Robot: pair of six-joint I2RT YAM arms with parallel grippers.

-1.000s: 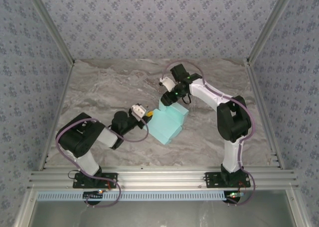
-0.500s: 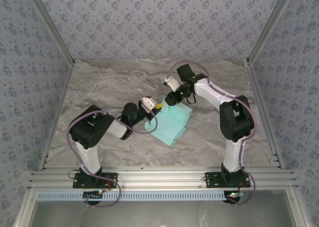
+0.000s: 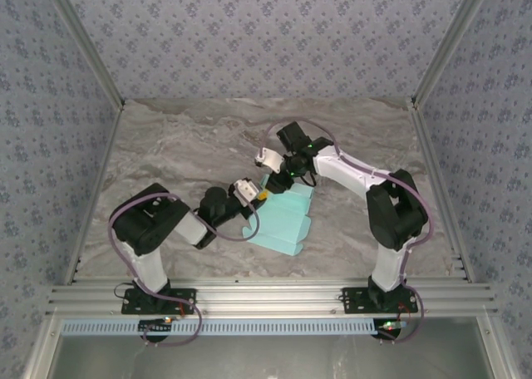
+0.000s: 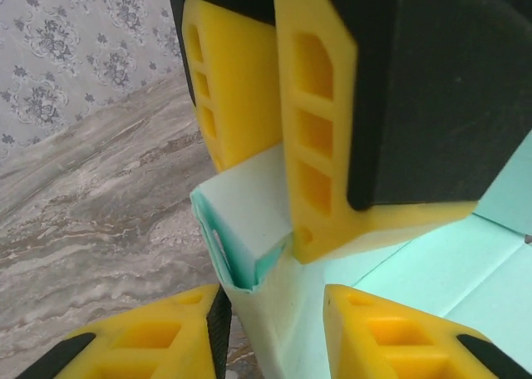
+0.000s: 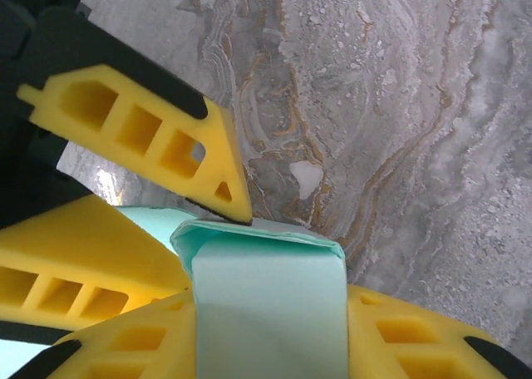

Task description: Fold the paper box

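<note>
The pale mint paper box (image 3: 287, 219), thin matte card with sharp creases and stepped flaps, lies on the grey, marble-veined surface (image 3: 174, 146) near its middle, between the two arms. The left tool (image 3: 259, 194), with ribbed yellow fingers (image 4: 141, 342), is open around the box's folded corner, where layered card edges show. The right tool (image 3: 273, 178) comes in from the far side, its hollow-celled yellow fingers (image 5: 416, 337) pressed against both sides of a smooth upturned flap. The two tools stand just beside each other.

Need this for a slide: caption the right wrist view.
Right gripper pinching a mint paper box flap over the marble table.
</note>
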